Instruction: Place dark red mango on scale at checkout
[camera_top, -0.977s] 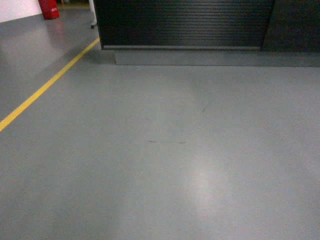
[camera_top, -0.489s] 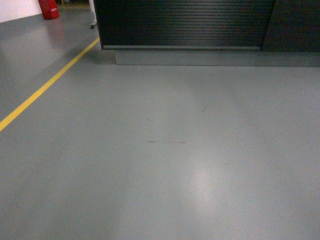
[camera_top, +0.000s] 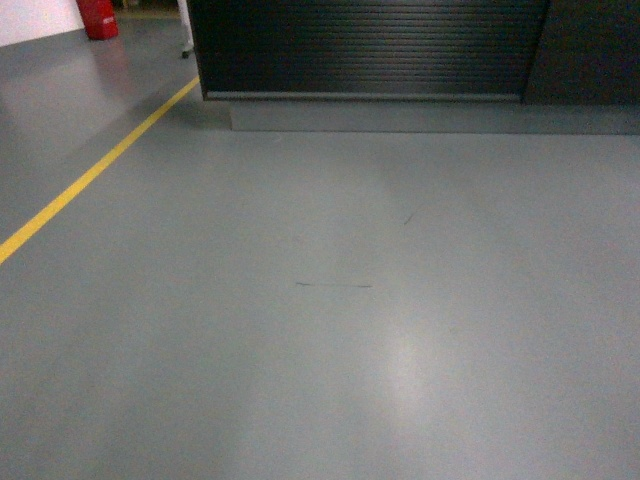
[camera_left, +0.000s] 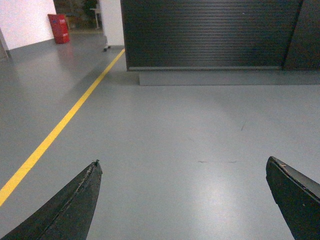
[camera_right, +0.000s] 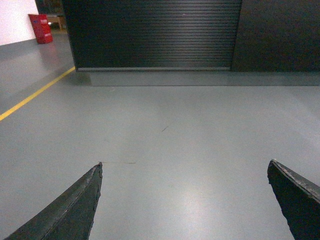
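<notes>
Both tools read wide and empty on my feeds: left tool (camera_left: 182, 167), right tool (camera_right: 184, 167). Checkout desk (camera_top: 365, 45) stands ahead across grey floor (camera_top: 330, 330). No mango or scale visible.

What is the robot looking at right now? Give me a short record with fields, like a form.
Place: grey floor in front of the checkout
Checkout: black ribbed front on a grey base; its top is out of view
Floor marking: yellow line running diagonally on the left
Far left corner: red object, too cropped to identify
Left tool: open, nothing between its fingers
Right tool: open, nothing between its fingers
Mango: not in any view
Scale: not in any view
</notes>
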